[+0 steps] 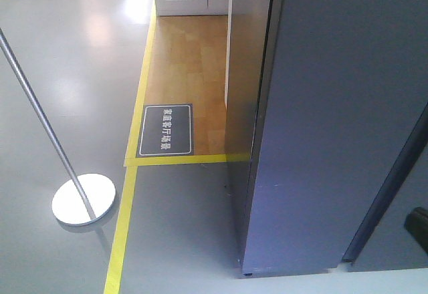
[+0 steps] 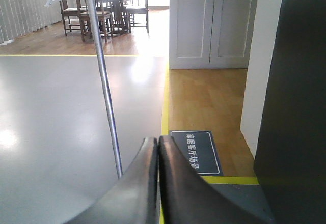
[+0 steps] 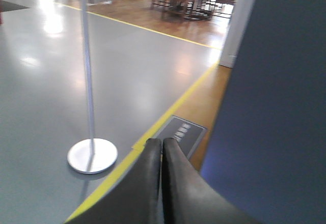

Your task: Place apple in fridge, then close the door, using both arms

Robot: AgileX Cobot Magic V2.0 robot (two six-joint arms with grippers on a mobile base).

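While both fingers meet, left hand & right hand grip nothing (empty).

A glossy grey floor reflects bright light, edged by yellow tape lines bordering wooden flooring. A chrome pole on a round silver base stands near a dark floor sign with white characters. White panelled cabinet doors and dark wooden chairs around a table stand beyond.

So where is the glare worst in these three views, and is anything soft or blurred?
Exterior front view: window glare whitens the grey floor at top; the fridge is evenly lit. Left wrist view: backlit doorway washes out, with floor reflections; the shut left tool is a dark, soft silhouette. Right wrist view: bright floor patches, generally soft; the right tool is shut and blurred.
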